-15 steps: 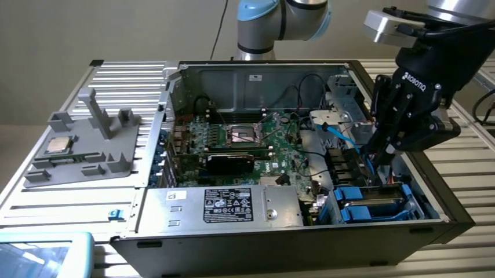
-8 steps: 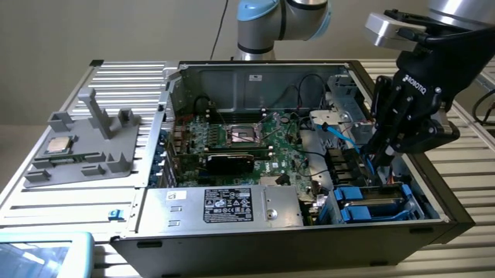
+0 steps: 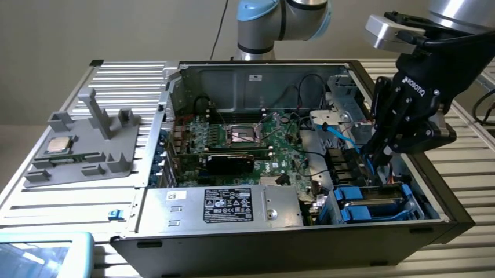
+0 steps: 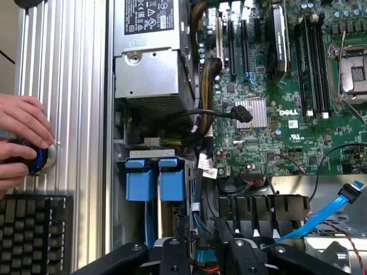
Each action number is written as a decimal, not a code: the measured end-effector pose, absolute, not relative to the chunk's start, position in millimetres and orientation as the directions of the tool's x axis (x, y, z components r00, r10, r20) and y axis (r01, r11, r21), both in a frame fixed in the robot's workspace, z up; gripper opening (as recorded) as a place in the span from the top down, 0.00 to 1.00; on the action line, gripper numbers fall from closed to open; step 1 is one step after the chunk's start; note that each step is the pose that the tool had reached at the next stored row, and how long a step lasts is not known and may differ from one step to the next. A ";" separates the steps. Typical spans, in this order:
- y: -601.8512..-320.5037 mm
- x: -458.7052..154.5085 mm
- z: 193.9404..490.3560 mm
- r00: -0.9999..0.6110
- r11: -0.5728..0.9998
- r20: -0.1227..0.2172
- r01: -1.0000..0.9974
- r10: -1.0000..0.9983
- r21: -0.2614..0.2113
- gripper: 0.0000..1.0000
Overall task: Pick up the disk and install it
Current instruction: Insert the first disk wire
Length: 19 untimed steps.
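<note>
Exterior view: an open computer case (image 3: 456, 217) lies on a ribbed metal surface (image 3: 124, 78). My end effector (image 3: 370, 152) hangs over the corner of the case on the exterior view's right. It is open only partway, and I cannot tell if it holds anything.

The disk (image 3: 377, 202) looks like it sits in the drive bay in that corner, right under my end effector. I see its blue frame there. In the wrist view, 2 blue tabs (image 4: 155, 180) of that kind stand side by side in the bay, near my end effector (image 4: 206, 255). I cannot tell if the disk is pushed all the way in.

Many things could go wrong here, I think. A blue cable (image 3: 340, 136) and thin black wires run close to the bay. If I move sideways, I could catch 1 of them and pull it loose. The bay is tight. If the disk goes in crooked, its blue frame could jam on the bay wall. If I push too hard, I could bend the frame or hit the green board (image 3: 270, 147) beside it.

The wrist view also has a person's hand (image 4: 20, 137) on a round button (image 4: 41, 160) next to a keyboard (image 4: 34, 229). That hand is well apart from the bay, so I think it is safe.
</note>
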<state>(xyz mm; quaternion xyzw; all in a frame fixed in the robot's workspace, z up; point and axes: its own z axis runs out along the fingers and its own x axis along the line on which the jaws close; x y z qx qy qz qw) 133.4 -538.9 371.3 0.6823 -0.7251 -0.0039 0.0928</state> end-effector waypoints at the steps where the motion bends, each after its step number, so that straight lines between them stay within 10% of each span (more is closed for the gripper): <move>1: -539.0 133.4 371.2 -0.052 0.069 0.129 -0.989 -0.990 0.132 0.71; 3: -539.1 133.4 371.2 -0.053 0.070 0.128 -0.989 -0.990 0.132 0.84; 19: -539.1 133.4 371.2 -0.053 0.070 0.128 -0.989 -0.990 0.132 0.85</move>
